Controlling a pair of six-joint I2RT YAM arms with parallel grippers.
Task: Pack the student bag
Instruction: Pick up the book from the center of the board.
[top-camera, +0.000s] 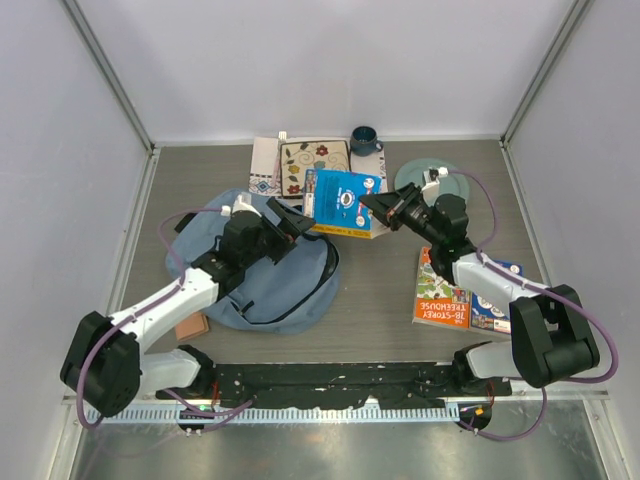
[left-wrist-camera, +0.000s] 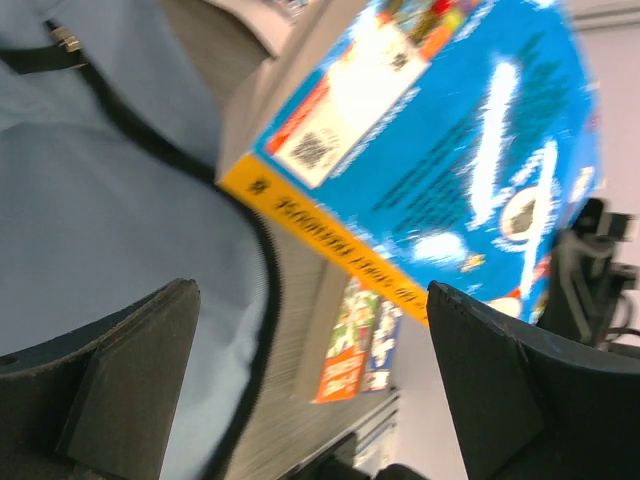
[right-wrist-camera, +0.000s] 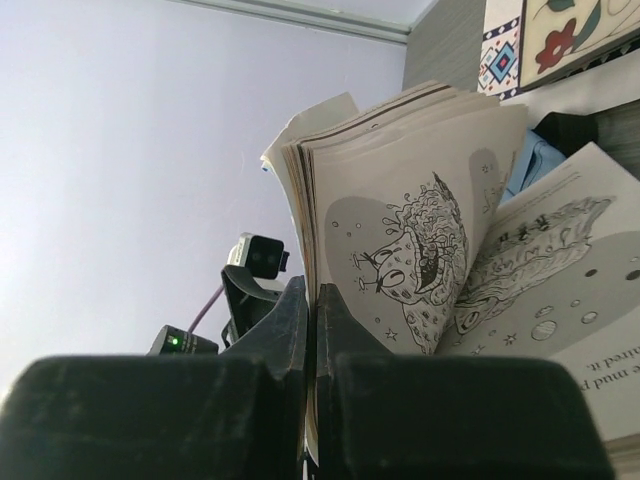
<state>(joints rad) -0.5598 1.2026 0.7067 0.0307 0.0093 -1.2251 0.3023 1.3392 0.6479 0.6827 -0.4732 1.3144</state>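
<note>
Nearest the arm bases, the student bag (top-camera: 262, 292) lies flat on the table (top-camera: 375, 335), left of centre, with a small brown item (top-camera: 190, 326) touching its near-left edge. To the bag's right, well apart, lie 2 books: a Treehouse book (top-camera: 441, 288) and a smaller blue one (top-camera: 497, 305).

Over the bag's far-right edge the left gripper (top-camera: 290, 221) hangs with its jaws spread wide and nothing between them. It faces the blue book (top-camera: 340, 200) just beyond the bag. The right gripper (top-camera: 384, 210) pinches that book by 1 edge with its jaws pressed together, and the pages fan loose in the right wrist view.

The step in hand looks like handing this book to the left gripper. The next move calls for the left gripper to close on the book and take it from the right. Whether the bag's mouth is open I cannot tell, so the fabric may have to be lifted before the book goes in.

Beyond the bag sit a patterned mat (top-camera: 300, 165), a dark mug (top-camera: 365, 140) and a pale green plate (top-camera: 455, 185). The table is grey-brown wood grain, and pale walls (top-camera: 300, 60) with metal posts enclose it.
</note>
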